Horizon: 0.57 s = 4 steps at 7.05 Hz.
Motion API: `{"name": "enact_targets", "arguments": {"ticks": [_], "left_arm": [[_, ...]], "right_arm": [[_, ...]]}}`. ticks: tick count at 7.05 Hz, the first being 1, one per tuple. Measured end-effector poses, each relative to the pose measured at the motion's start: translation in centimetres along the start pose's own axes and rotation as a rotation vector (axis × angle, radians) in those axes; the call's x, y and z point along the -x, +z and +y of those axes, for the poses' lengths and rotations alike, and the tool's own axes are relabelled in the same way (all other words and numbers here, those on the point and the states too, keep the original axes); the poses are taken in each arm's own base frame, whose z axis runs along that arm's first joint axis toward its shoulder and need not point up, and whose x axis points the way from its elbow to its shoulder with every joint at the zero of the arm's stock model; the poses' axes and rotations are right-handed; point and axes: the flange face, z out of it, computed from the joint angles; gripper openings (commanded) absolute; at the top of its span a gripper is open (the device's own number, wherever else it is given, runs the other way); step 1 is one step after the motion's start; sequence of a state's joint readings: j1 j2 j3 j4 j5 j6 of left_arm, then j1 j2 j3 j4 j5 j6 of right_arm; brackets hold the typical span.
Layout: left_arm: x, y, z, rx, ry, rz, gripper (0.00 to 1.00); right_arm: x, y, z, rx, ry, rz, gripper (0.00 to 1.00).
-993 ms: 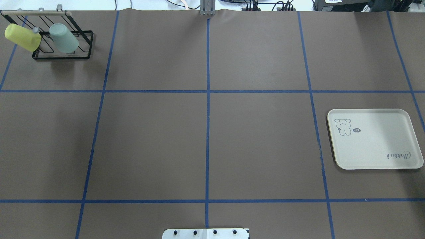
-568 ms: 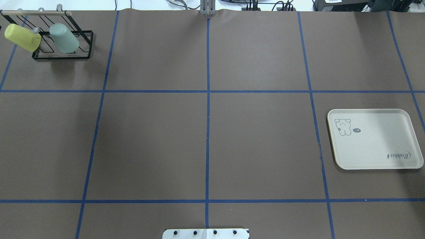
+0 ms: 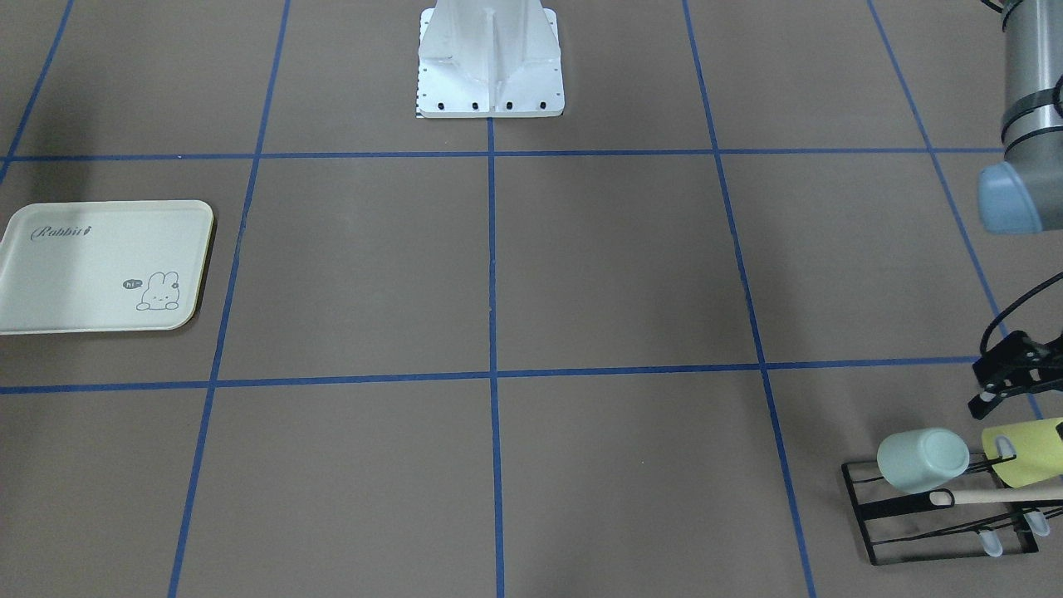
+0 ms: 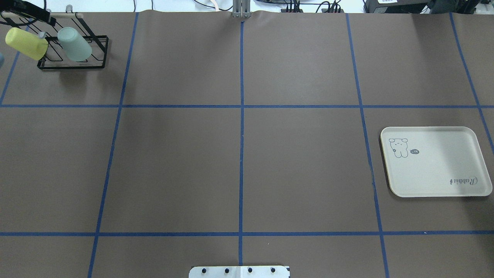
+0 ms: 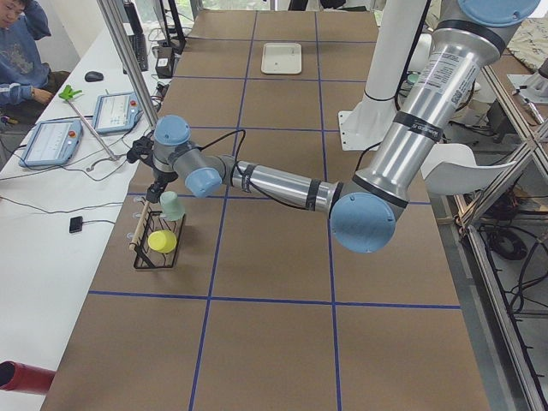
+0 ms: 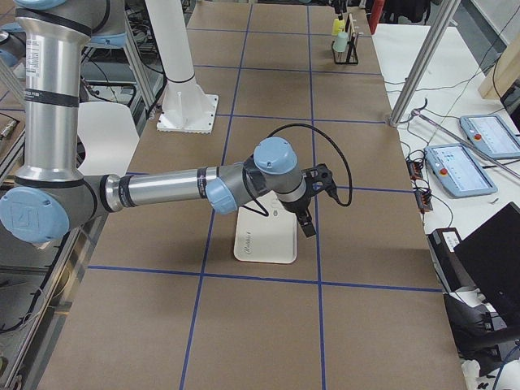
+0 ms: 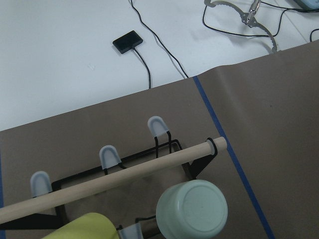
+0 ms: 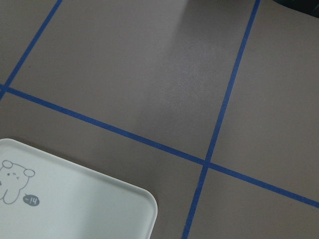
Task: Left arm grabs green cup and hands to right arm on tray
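The green cup [image 4: 74, 44] hangs upside down and tilted on a peg of the black wire rack [image 4: 71, 66] at the far left corner. It also shows in the front view [image 3: 922, 458] and close in the left wrist view [image 7: 192, 209]. My left gripper [image 3: 984, 386] hovers just behind the rack, apart from the cup, jaws apart and empty; its tip shows in the overhead view [image 4: 42, 16]. The cream tray [image 4: 436, 170] lies empty on the right. My right gripper [image 6: 309, 227] hangs by the tray's far edge; I cannot tell whether it is open.
A yellow-green cup [image 4: 26, 43] hangs on the same rack, left of the green one. A wooden bar [image 7: 114, 179] runs along the rack's top. The white robot base [image 3: 490, 58] stands at the middle of the table's near edge. Blue tape lines grid the brown table.
The left gripper has come into the overhead view at the top left, behind the rack. The cups, rack and tray have not moved.
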<state>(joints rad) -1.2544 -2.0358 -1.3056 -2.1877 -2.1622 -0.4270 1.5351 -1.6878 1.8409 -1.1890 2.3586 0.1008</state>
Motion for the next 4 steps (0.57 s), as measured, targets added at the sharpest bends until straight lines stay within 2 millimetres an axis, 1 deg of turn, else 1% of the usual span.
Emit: {"name": "enact_targets", "arguments": {"ticks": [1, 2, 4], "left_arm": [[-1.7, 2.9, 0.5, 0.014, 0.017, -0.037, 1.00], [-2.4, 4.5, 0.9, 0.022, 0.027, -0.062, 1.00], [-2.9, 6.2, 1.4, 0.025, 0.039, -0.110, 1.00]], "right_arm": [[0.0, 0.0, 0.0, 0.001, 0.000, -0.004, 1.00], [0.1, 0.0, 0.0, 0.002, 0.000, -0.006, 1.00], [0.1, 0.1, 0.1, 0.002, 0.001, -0.006, 1.00]]}}
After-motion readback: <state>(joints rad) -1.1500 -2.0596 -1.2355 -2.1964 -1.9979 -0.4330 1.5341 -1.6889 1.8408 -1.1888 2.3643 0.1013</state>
